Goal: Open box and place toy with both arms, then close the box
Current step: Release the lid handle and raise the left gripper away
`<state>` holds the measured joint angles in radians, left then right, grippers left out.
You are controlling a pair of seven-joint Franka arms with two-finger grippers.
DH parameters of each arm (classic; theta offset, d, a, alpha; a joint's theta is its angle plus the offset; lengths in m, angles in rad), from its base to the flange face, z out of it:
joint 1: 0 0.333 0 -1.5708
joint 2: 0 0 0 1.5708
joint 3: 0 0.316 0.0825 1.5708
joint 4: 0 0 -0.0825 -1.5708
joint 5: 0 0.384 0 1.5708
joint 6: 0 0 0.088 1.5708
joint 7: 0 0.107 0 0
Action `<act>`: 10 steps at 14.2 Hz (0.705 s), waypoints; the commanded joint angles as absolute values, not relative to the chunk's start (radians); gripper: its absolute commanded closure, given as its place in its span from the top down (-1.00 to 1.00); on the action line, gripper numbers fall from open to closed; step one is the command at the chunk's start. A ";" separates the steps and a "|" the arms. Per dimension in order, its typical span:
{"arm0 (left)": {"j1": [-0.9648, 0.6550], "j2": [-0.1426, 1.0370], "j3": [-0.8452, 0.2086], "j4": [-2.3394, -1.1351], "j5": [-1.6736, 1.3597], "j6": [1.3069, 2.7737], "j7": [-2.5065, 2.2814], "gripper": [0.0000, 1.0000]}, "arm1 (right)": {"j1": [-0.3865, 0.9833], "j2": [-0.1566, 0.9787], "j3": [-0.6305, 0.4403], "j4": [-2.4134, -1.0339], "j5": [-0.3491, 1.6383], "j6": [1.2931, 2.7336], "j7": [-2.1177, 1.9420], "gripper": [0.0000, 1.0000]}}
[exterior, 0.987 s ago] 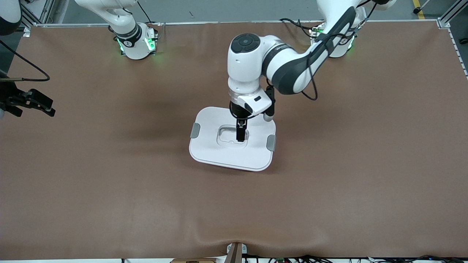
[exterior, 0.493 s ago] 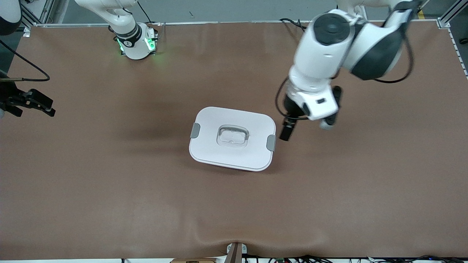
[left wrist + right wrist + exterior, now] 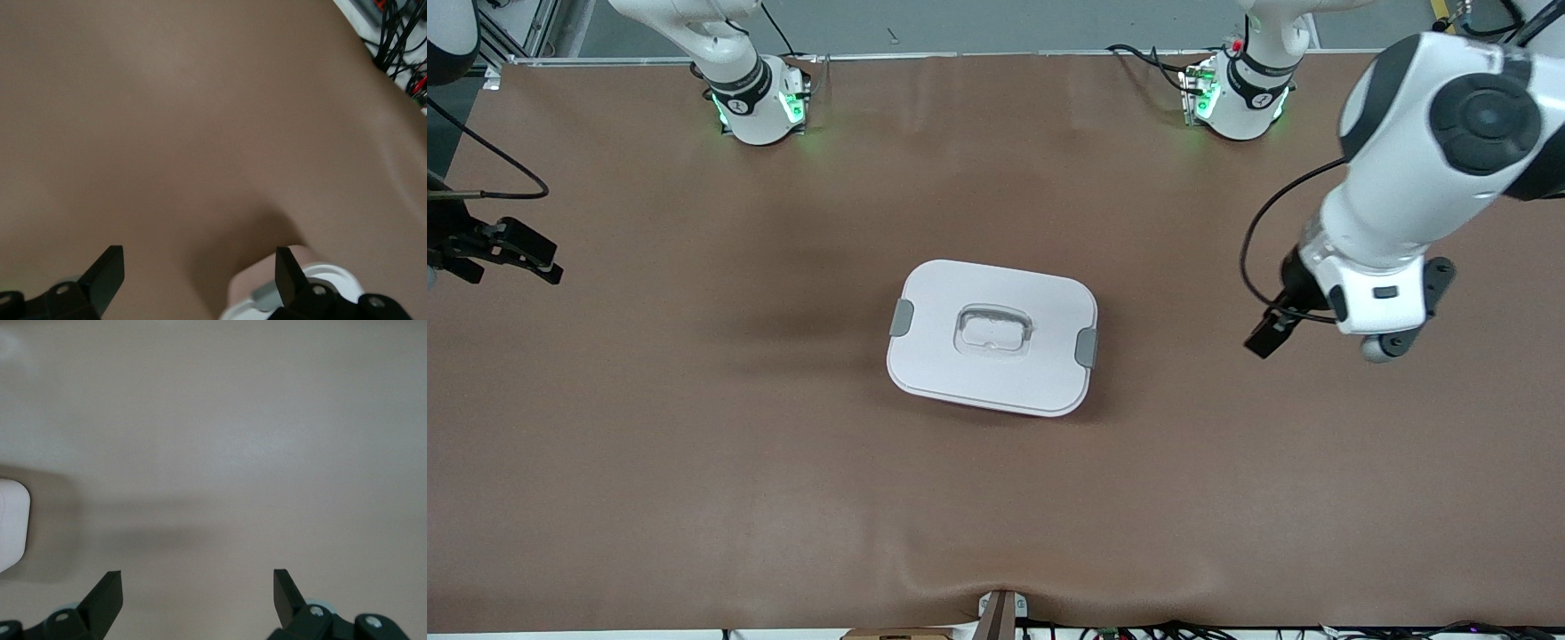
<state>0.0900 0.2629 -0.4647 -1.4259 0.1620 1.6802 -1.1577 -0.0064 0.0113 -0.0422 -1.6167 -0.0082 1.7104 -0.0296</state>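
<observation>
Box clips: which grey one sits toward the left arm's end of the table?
The grey clip on the box edge facing the left gripper. The other clip faces the right arm's end.

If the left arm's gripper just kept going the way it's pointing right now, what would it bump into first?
Probably just the bare brown table. The left gripper hangs open over the mat toward the left arm's end, tilted down. The closed box only shows at the edge of its wrist view, so likely off its line.
</observation>
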 commanded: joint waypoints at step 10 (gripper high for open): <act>-0.001 -0.095 -0.118 -1.599 0.061 1.424 -0.232 1.00 | -0.005 0.008 -0.040 -1.617 0.003 1.703 -0.023 1.00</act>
